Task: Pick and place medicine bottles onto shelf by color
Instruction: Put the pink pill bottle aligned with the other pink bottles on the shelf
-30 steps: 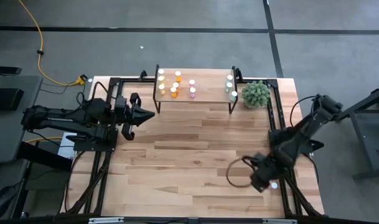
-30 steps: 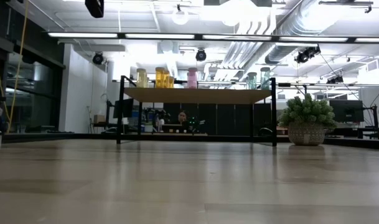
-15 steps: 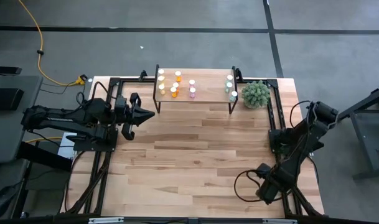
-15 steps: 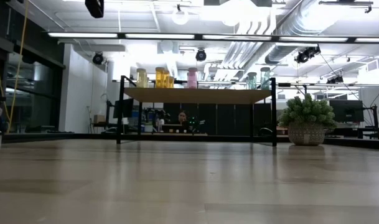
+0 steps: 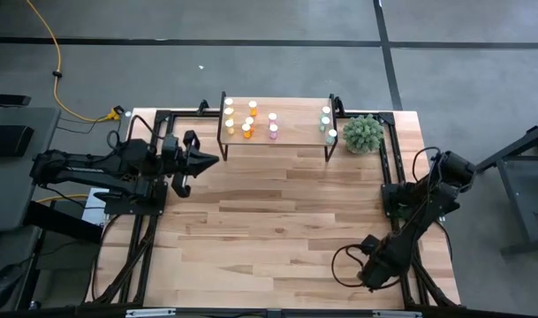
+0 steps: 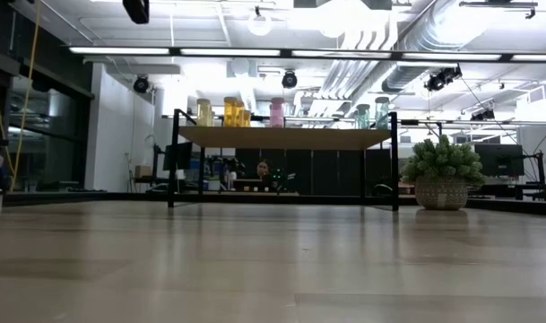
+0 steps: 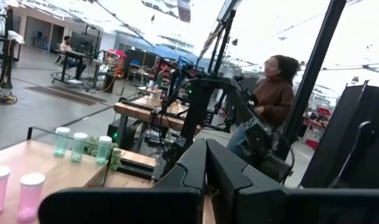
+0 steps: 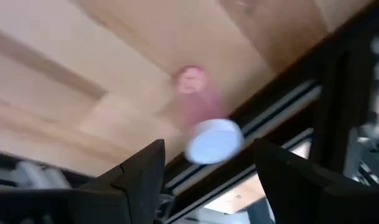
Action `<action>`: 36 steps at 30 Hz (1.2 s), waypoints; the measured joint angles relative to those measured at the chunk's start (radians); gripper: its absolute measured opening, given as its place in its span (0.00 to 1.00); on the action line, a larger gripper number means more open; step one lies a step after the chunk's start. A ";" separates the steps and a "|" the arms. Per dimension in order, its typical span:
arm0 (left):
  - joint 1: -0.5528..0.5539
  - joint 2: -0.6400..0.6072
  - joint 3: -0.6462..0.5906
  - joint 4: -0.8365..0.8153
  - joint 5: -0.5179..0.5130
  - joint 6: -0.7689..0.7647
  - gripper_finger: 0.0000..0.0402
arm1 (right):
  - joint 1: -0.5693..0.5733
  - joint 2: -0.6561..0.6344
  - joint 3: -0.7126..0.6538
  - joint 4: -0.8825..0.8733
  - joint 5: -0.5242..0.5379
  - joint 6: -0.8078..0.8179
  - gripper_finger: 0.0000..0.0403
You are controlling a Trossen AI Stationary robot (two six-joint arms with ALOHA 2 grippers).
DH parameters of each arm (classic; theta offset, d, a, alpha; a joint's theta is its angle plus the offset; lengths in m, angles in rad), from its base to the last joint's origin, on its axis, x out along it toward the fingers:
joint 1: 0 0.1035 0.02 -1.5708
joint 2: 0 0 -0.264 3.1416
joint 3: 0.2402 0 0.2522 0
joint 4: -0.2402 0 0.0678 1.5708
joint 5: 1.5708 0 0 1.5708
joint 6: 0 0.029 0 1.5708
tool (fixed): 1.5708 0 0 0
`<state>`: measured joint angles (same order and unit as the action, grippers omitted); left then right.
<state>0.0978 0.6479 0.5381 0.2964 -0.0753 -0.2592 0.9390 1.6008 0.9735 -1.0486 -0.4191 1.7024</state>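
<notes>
medicine bottles (image 5: 250, 120) stand grouped on the shelf (image 5: 295, 132) at the table's twelve o'clock edge in the high view; the right gripper (image 5: 375, 272) sits near five o'clock, the left gripper (image 5: 202, 162) at nine o'clock, pinched closed. low view: bottles line the shelf top. right wrist view: wide-spread fingers (image 8: 136, 171) frame a pink bottle (image 8: 205, 127), untouched.

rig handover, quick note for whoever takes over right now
Left hand: shut, empty, parked at the table's left side.
Right hand: open over a pink bottle standing at the table's near right edge, not gripped.
Shelf: yellow, orange, pink and teal bottles already grouped on it.
Left to do: grasp the pink bottle and set it with the pink ones on the shelf.
</notes>
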 joint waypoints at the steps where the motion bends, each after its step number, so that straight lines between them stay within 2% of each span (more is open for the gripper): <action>1: 0.000 0.000 0.000 0.005 0.000 0.000 0.00 | 0.000 -0.002 -0.009 -0.007 -0.004 -0.001 0.59; 12: 0.000 0.000 0.004 0.017 -0.012 -0.018 0.00 | 0.000 -0.005 -0.015 0.021 0.030 -0.035 0.58; 25: 0.000 0.000 0.004 0.016 -0.018 -0.018 0.00 | 0.000 -0.005 -0.014 0.021 0.027 -0.035 0.39; 32: 0.000 0.000 0.004 0.015 -0.018 -0.010 0.00 | 0.000 -0.005 -0.014 0.018 0.053 -0.001 0.37; 36: 0.000 0.000 0.004 0.015 -0.018 -0.008 0.00 | 0.000 -0.005 -0.023 0.032 0.031 0.002 0.37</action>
<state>0.0978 0.6479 0.5423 0.3115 -0.0937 -0.2668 0.9386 1.5954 0.9510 -1.0163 -0.3879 1.7046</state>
